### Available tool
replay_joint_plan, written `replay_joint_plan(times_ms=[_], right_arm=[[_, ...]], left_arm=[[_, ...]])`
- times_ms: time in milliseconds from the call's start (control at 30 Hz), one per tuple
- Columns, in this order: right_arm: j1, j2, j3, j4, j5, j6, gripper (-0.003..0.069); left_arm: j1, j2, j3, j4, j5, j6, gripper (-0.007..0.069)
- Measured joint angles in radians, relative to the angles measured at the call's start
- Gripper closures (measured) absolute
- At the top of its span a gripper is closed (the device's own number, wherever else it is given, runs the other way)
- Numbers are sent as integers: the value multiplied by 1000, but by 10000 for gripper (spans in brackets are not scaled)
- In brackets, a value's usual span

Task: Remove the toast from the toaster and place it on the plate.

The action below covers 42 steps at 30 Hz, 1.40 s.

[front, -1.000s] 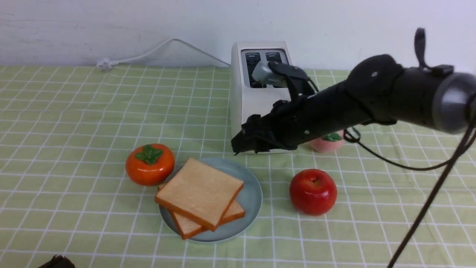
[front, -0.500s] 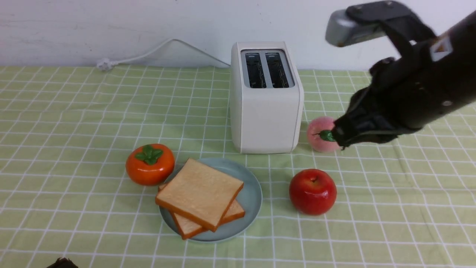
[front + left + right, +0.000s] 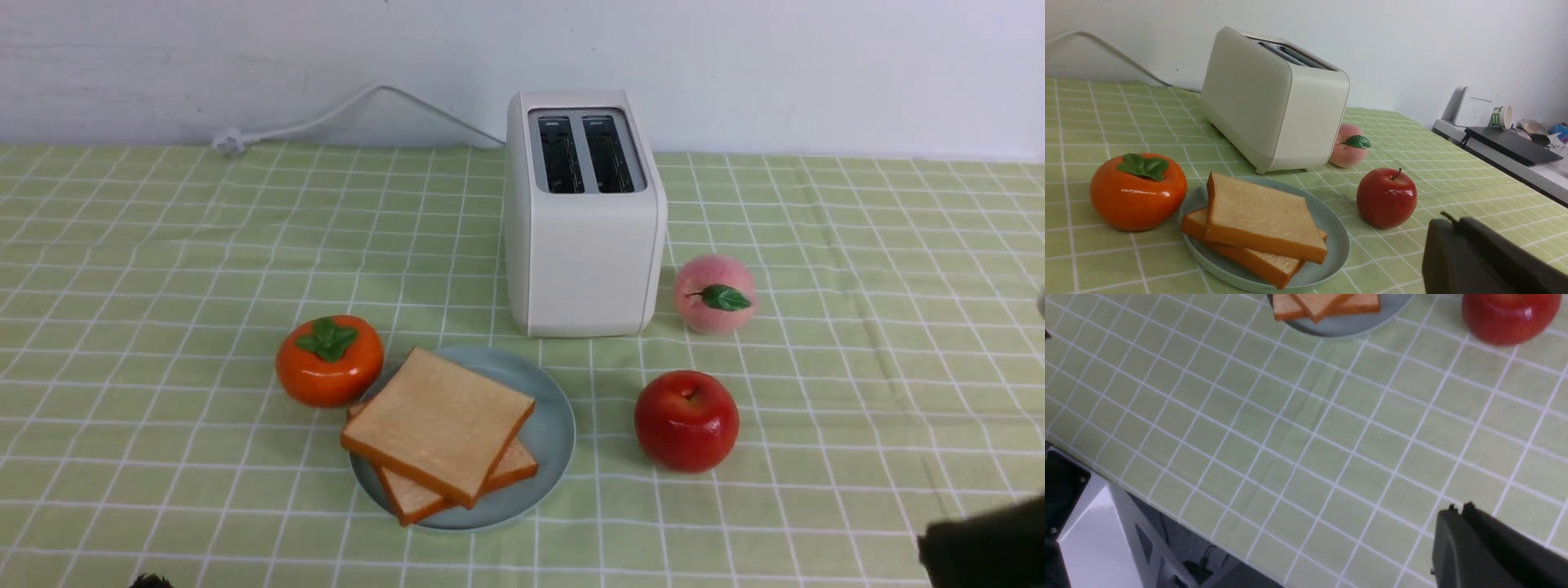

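Front view: your right arm (image 3: 988,543) has withdrawn from the toaster (image 3: 584,216) to the 5 o'clock corner. Its slots look empty. Two toast slices (image 3: 441,420) lie stacked on the plate (image 3: 555,433) at the toaster's 6 o'clock, so the task seems done.

Left wrist view: the slices' thickness shows. You cannot tell whether the left gripper (image 3: 1457,245) is apart or together.

Right wrist view: the bench (image 3: 1290,437) edge shows. The right gripper (image 3: 1461,535) is equally unclear.

My left gripper (image 3: 1478,261) and right gripper (image 3: 1490,551): only a dark corner each at frame edge, jaws unreadable. The lower toast slice (image 3: 510,469) mostly hidden under upper slice (image 3: 437,420). Right wrist crops plate (image 3: 1343,326), apple (image 3: 1508,314).
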Motion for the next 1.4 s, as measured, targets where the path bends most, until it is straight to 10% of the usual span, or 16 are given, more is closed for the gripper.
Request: replay_joint_plan(times_ms=[800,1033,1200,1400], right_arm=[[-13,-399,220,-86,14,20,645],[-351,-530,445,-144,-233,-146,644],[-654,-676,740,42,-520,-354,644],[-717,-800,898,142,-630,-416,643]], left_arm=[[0,0,0,3,7,0,637],[0,0,0,3,7,0,637],[0,0,0,3,7,0,637],[0,0,0,3,6,0,637]])
